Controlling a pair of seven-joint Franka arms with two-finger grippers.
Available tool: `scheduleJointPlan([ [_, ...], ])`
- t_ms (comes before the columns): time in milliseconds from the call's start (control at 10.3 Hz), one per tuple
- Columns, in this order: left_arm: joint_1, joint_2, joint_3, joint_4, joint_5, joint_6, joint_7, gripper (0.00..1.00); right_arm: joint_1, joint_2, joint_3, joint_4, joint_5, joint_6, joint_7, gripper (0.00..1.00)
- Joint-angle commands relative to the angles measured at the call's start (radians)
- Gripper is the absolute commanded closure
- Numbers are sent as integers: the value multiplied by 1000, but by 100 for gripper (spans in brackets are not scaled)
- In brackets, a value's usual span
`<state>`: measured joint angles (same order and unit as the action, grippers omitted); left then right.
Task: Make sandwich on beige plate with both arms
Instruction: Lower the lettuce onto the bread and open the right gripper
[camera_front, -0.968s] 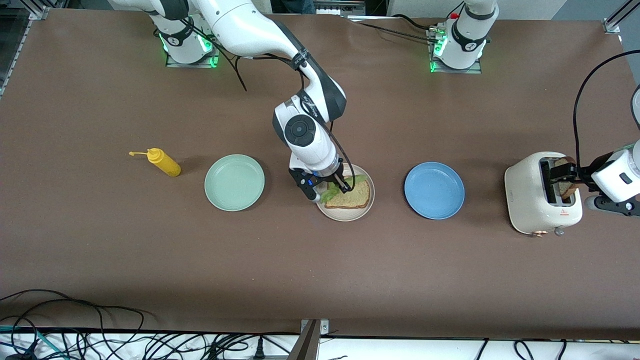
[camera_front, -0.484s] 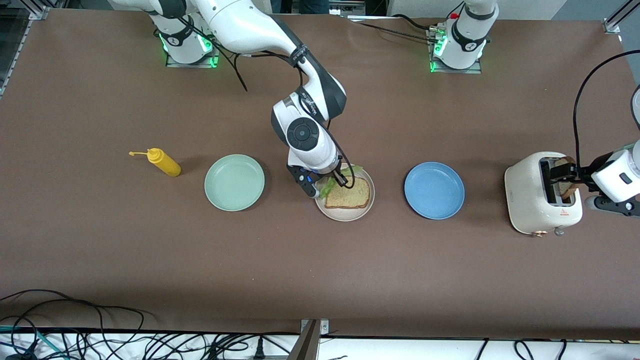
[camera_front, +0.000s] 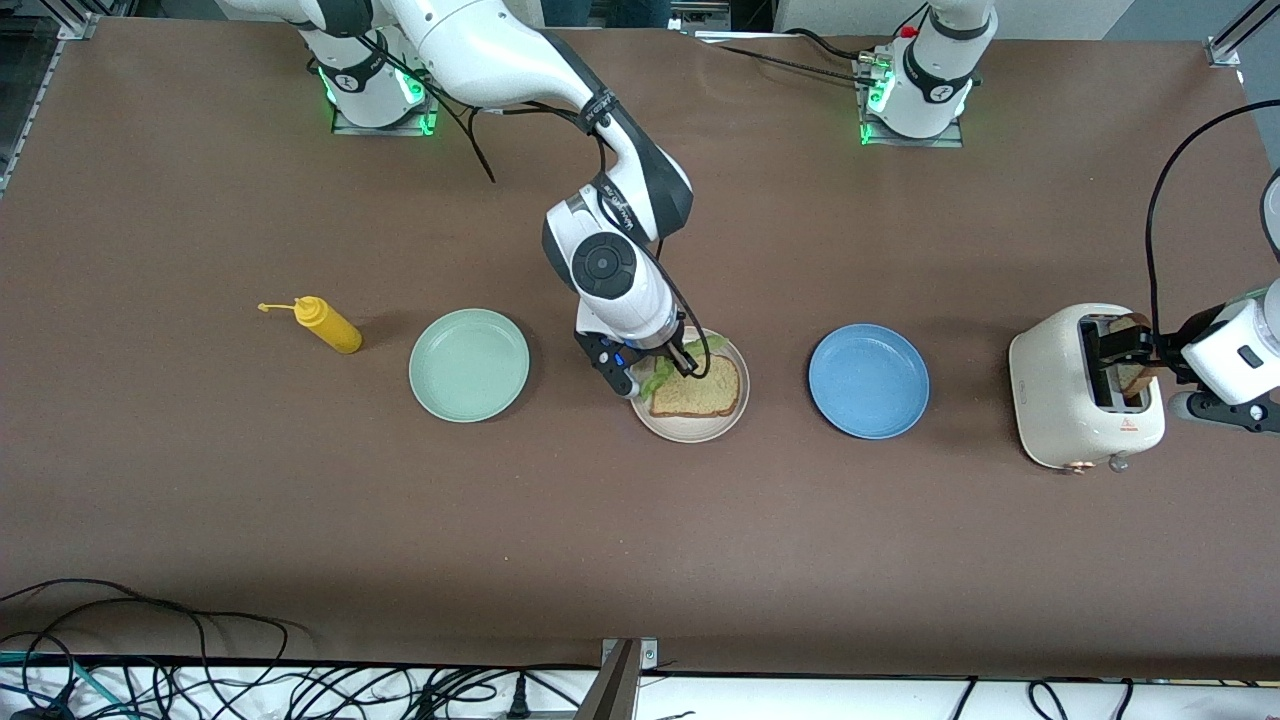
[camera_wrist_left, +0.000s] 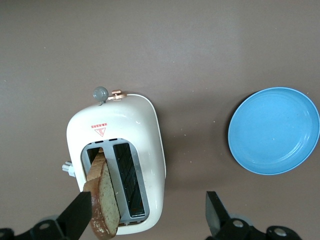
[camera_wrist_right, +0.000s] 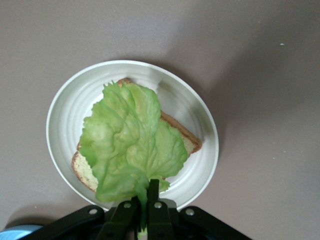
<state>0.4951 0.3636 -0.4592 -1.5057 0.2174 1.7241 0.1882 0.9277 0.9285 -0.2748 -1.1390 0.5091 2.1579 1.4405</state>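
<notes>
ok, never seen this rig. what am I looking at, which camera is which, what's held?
Two white robot arms share a brown table. One camera looks down from across the table; one sits on each wrist. The right hand is shut on a ruffled green lettuce leaf over a tan bread slice on the round beige plate. The left hand, open, hovers above a second bread slice standing in the white toaster. A mint-green plate, a blue plate and a yellow squeeze bottle also lie there.
</notes>
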Motion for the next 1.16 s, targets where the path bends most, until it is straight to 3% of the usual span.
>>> scheduleJointPlan([
  [0, 3, -3, -9, -1, 33, -3, 11, 0, -9, 24, 12, 13, -4, 51, -5, 84],
  [97, 3, -3, -9, -1, 33, -3, 10, 0, -9, 23, 12, 13, -4, 51, 0, 72],
  [194, 3, -3, -10, -1, 33, -3, 10, 0, -7, 21, 12, 13, -4, 43, 3, 71],
  [387, 0, -5, -10, 1, 33, -3, 4, 0, -7, 21, 12, 13, -4, 43, 6, 55],
  [484, 0, -5, -10, 2, 33, -3, 5, 0, -7, 21, 12, 13, -6, 46, 6, 42],
  [581, 0, -5, -10, 2, 33, -3, 5, 0, -7, 21, 11, 15, -6, 51, 6, 22],
  [774, -1, -5, -10, 1, 34, -3, 5, 0, -7, 20, -1, 15, -17, 54, 0, 3],
  [1065, -4, -5, -10, 2, 34, -3, -1, 0, -7, 18, -23, 15, -27, 98, -23, 0],
])
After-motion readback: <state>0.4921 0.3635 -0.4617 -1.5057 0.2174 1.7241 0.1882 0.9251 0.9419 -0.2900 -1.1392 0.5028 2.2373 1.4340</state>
